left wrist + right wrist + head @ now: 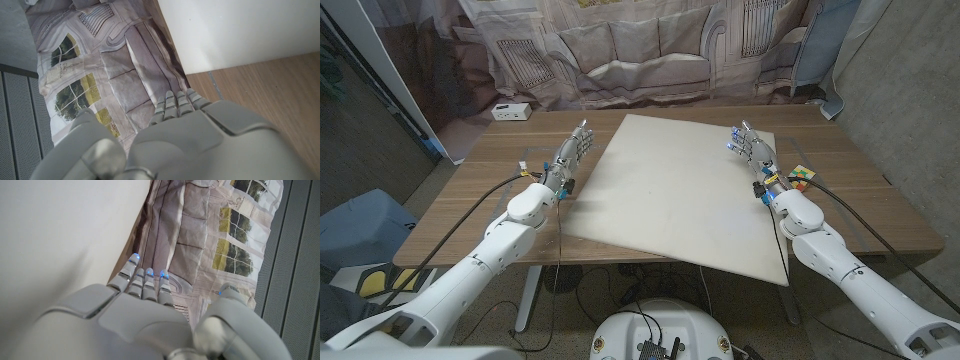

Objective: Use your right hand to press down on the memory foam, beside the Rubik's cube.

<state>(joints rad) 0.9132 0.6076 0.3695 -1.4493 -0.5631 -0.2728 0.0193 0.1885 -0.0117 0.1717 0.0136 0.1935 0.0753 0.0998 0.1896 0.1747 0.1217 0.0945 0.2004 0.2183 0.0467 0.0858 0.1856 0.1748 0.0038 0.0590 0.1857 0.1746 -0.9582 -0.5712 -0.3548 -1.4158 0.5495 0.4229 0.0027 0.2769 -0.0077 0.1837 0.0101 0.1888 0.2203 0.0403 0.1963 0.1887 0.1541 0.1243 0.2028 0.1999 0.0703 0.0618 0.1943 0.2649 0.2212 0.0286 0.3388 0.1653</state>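
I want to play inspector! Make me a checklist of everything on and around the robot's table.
Surface: brown wooden table.
Job's things: big cream memory foam sheet lying flat; colourful Rubik's cube beside its right edge.
Clutter: small white box at the far left corner.
Hands: left hand over bare wood, right hand over the foam's right edge; both hold nothing, fingers extended.
Cables: black cables along both arms.
Surroundings: printed sofa backdrop behind.

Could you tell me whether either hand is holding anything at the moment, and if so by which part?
Nothing is held. The right hand is over the memory foam, the left hand beside it, both empty.
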